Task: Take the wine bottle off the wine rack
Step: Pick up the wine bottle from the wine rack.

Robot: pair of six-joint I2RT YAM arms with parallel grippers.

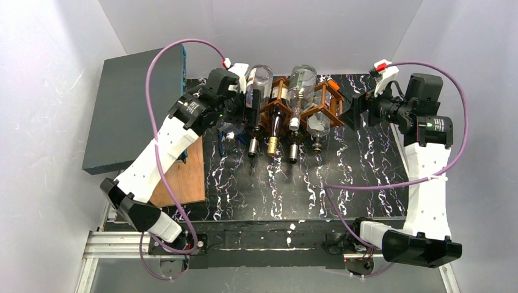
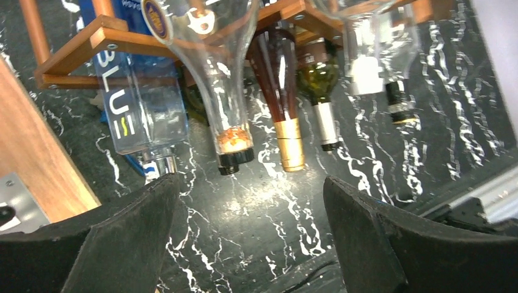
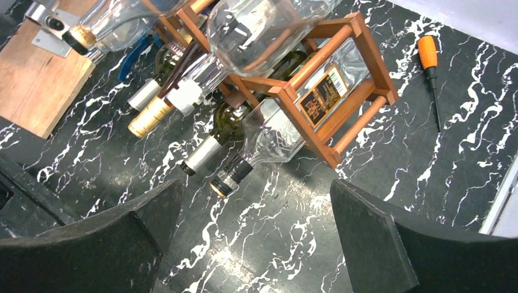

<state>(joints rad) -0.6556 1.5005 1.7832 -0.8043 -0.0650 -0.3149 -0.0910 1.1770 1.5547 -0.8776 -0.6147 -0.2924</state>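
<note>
Bench (image 1: 342,177): black, white-veined, beneath wine rack (image 3: 371,56); white walls (image 1: 305,30) behind.
Wine bottle (image 1: 274,129): lying in rack, gold-foiled neck out front.
Left end effector (image 2: 250,180): wide open, empty, left of rack.
Right end effector (image 3: 256,189): wide open, empty, right of rack.

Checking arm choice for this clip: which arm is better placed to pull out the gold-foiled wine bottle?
Probably left: the left tool, open, faces the neck of the gold-foiled wine bottle; the right tool, also open, sits at the far end of the wine rack.
</note>
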